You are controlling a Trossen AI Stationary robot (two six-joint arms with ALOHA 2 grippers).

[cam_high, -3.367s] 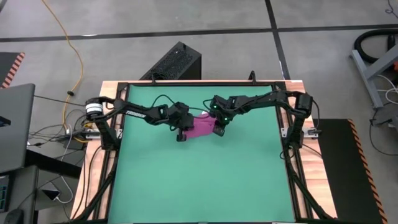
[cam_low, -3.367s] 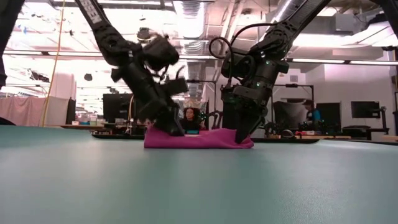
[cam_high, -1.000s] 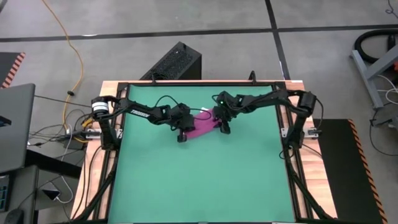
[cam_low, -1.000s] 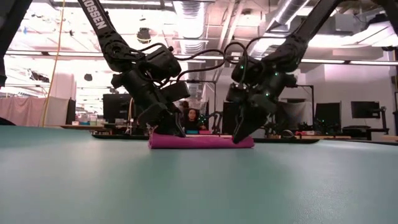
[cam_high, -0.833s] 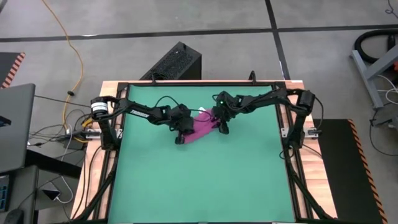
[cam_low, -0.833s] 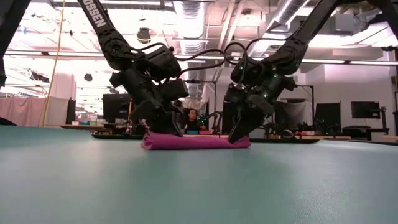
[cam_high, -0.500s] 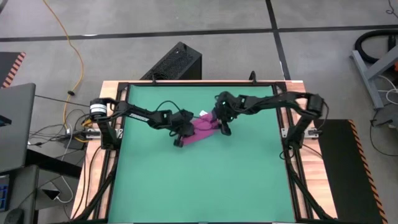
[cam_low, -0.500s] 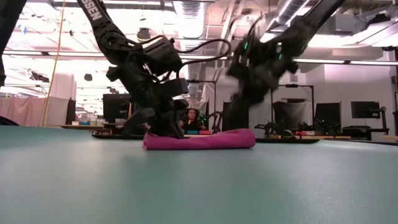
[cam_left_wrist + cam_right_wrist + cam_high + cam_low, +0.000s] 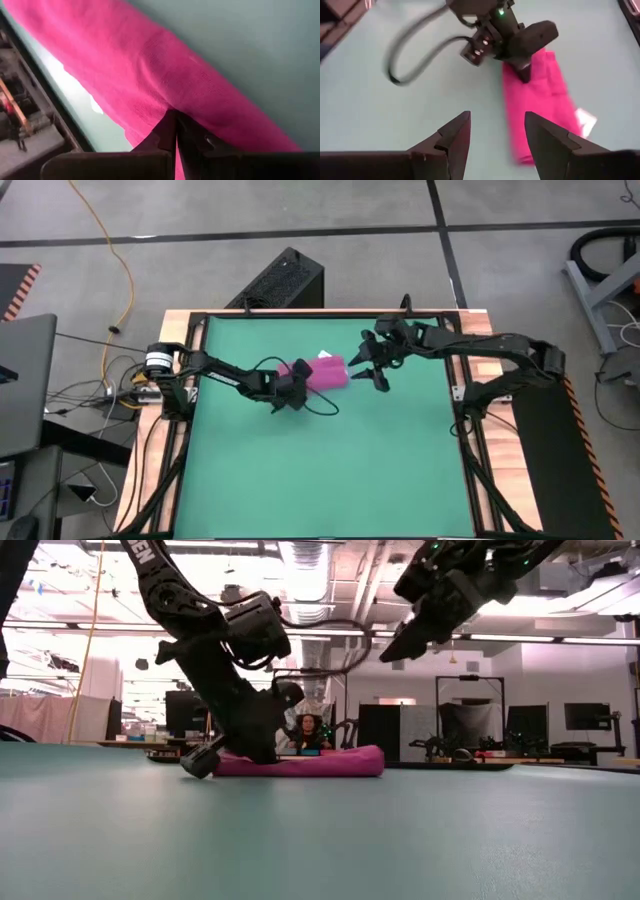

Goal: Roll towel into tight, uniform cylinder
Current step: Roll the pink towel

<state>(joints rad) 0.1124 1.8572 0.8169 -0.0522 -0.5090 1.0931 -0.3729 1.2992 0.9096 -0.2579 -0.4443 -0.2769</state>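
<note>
Left of centre in the high view, the left tool [image 9: 287,402] is down on the green mat [image 9: 320,470] covering the counter, its fingers [image 9: 172,131] closed to a narrow seam with their tips pressed into the near edge of the magenta towel [image 9: 322,373]. The towel lies as a loosely rolled, flattish bundle just above frame centre, its white tag [image 9: 326,356] at the far edge. To the right, the right tool [image 9: 375,370] hangs in the air clear of the towel with its fingers [image 9: 454,136] spread wide and holding nothing.
</note>
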